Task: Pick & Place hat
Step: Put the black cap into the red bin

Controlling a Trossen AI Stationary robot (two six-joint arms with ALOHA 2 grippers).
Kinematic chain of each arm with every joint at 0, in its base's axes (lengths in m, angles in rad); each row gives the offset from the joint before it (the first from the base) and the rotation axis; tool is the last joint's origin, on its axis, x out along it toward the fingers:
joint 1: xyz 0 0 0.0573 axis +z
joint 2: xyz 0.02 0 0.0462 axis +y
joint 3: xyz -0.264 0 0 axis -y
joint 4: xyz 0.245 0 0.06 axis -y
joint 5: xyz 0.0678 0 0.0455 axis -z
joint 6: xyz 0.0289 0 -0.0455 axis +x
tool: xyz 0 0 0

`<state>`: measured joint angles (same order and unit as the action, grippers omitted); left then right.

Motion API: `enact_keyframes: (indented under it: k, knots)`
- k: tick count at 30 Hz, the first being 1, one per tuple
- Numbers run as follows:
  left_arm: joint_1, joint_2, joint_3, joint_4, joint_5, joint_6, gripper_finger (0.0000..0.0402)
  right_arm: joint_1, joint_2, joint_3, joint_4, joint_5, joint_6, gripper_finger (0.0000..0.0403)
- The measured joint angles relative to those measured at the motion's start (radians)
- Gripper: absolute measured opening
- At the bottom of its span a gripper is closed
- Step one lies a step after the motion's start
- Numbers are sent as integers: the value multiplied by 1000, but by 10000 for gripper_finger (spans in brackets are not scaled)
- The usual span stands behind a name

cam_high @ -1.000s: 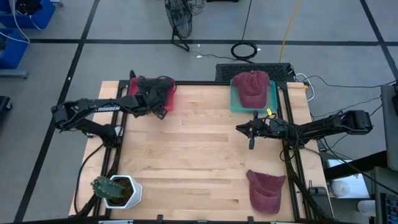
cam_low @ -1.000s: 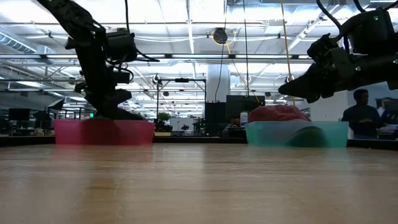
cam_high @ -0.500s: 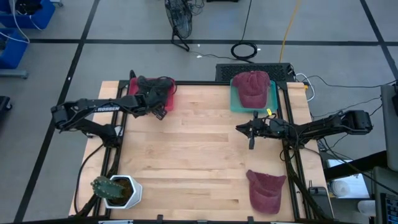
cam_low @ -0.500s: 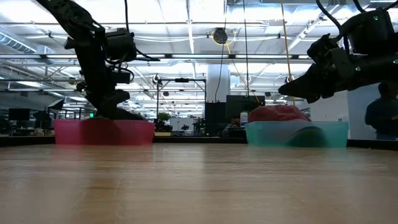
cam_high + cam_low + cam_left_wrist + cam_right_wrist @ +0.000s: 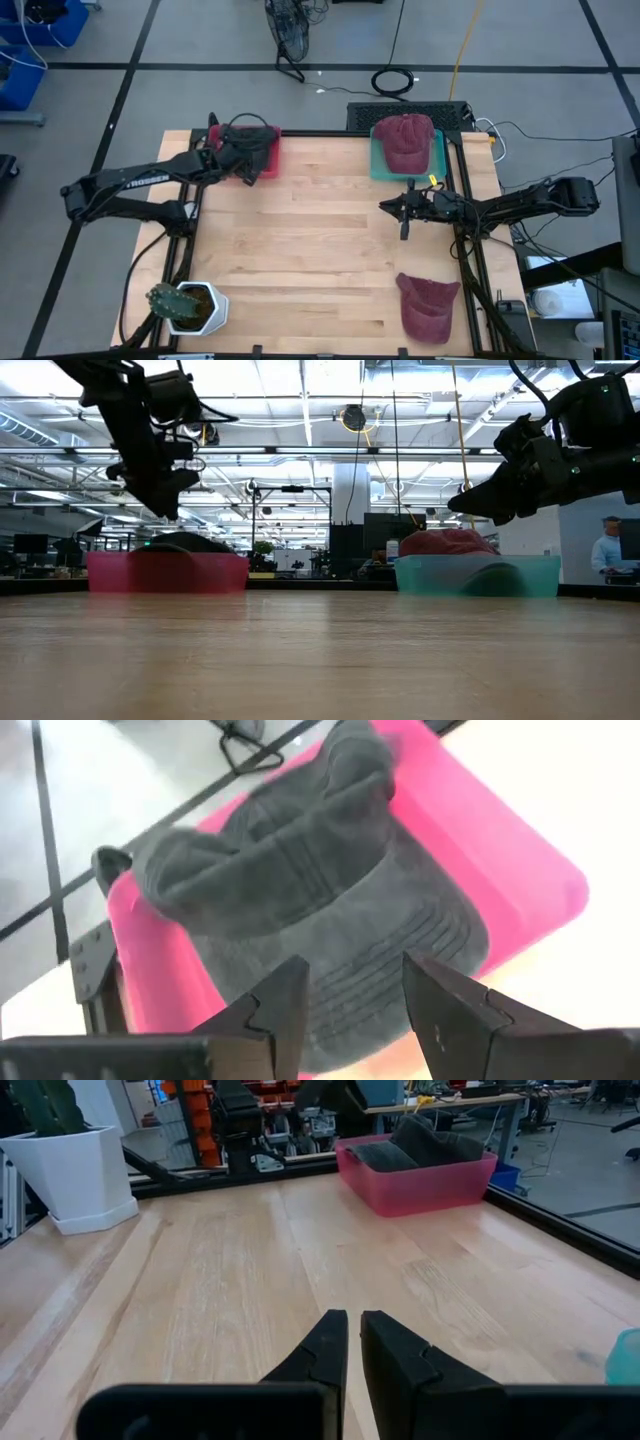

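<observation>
A dark grey hat (image 5: pixel 300 890) lies in the pink bin (image 5: pixel 500 850) at the table's far left, brim toward my left gripper. My left gripper (image 5: pixel 355 975) hangs open above the hat's brim, clear of it, with nothing between its fingers; the low view shows the left gripper (image 5: pixel 165 508) well above the pink bin (image 5: pixel 167 572). A dark red hat (image 5: pixel 403 140) sits in the teal bin (image 5: pixel 437 162) at the far right. Another red hat (image 5: pixel 428 308) lies on the table at the near right. My right gripper (image 5: pixel 353 1320) waits shut above the table's right side, pointing level toward the left.
A white pot with a cactus (image 5: pixel 188 306) stands at the near left corner. The wooden table (image 5: pixel 320 250) lies bare between the bins and the near hat. A black frame runs along the table's edges.
My left gripper has risen out of the pink bin and drawn back a little toward the table's left edge, most of it in the last half second. The grey hat has stayed lying in the bin.
</observation>
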<state>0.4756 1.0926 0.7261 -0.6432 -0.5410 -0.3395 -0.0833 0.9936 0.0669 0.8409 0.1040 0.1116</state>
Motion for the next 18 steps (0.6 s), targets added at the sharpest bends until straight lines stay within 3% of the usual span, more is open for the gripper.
enact_keyframes:
  k: [6,12,18]
  knots:
    - [29,59,-47,3,-3,-18,165,0,0,-1,0,0,0,22]
    - [104,147,-124,33,-96,-8,165,0,0,-1,0,0,0,22]
    - [168,165,-205,228,-51,44,165,0,0,-1,0,0,0,22]
